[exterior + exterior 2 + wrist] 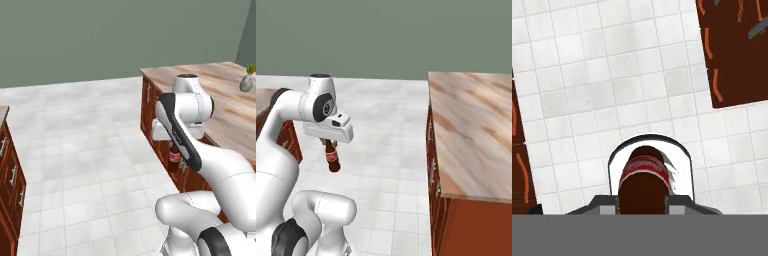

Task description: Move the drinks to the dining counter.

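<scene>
Cola bottle (332, 159) between clamped fingers (602, 201)

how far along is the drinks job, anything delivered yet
Nothing looks delivered. In hand: the tool is shut on the cola bottle, which hangs over the white tiled floor, apart from any counter. The marble top to the right carries no bottle where visible; a grey vase stands on it. Left: setting this bottle on the dining counter, then bringing the water bottle.

I see a grey vase (245, 83) with a green plant standing on a marble countertop (220, 80) above brown cabinets (150, 112), beside white floor tiles (85, 150).
</scene>
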### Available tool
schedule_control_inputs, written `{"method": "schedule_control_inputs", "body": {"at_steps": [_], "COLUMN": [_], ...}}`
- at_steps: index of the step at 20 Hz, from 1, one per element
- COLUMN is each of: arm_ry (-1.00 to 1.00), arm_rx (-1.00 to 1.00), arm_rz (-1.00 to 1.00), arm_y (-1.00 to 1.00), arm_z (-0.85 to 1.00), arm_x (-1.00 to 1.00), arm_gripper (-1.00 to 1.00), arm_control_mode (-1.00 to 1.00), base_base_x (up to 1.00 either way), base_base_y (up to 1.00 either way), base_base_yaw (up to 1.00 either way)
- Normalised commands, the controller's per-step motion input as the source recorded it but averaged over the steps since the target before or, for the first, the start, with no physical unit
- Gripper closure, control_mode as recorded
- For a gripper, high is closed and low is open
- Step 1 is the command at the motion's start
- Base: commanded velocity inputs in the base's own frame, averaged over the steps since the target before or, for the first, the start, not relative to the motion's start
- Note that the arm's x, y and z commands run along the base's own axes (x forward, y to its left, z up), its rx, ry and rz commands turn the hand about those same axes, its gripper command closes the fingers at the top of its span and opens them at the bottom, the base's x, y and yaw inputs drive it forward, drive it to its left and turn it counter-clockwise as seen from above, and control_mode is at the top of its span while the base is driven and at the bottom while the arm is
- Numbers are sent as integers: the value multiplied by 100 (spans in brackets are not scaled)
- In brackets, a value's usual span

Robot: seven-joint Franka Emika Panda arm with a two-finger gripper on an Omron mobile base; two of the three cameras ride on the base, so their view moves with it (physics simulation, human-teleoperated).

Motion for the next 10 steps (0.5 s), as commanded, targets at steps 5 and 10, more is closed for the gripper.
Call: {"method": "schedule_control_inputs", "body": {"at_steps": [5,10], "arm_ry": [0,0], "arm_rx": [0,0], "arm_rz": [0,0], "arm_y": [0,0], "arm_z": [0,0], "arm_x": [0,0], "arm_gripper": [100,100], "arm_control_mode": [100,100], "base_base_x": [100,100], "base_base_y": [50,42], "base_base_yaw": [-2,-1]}}
